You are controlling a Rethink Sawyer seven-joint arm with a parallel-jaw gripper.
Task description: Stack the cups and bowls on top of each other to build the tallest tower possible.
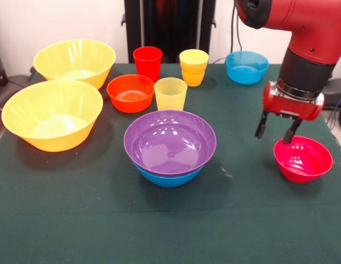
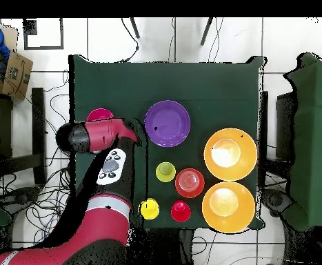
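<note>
The tower is a purple bowl (image 1: pixel 169 142) nested in a blue bowl (image 1: pixel 168 177) at the table's middle; the purple bowl also shows in the overhead view (image 2: pixel 167 123). My gripper (image 1: pixel 276 131) is open and empty. It hangs over the left rim of the small pink-red bowl (image 1: pixel 303 159), one finger outside the rim and one above it. Behind the tower stand the pale yellow cup (image 1: pixel 170 93), the orange-red bowl (image 1: pixel 130 92), the red cup (image 1: pixel 147 63) and two stacked orange-yellow cups (image 1: pixel 193 67). The light-blue bowl (image 1: pixel 246 66) is at the back right.
Two large yellow-orange bowls (image 1: pixel 51 114) (image 1: pixel 75 61) stand at the left in the front view. In the overhead view my arm (image 2: pixel 98 134) covers part of the pink-red bowl (image 2: pixel 100 114) and hides the light-blue bowl.
</note>
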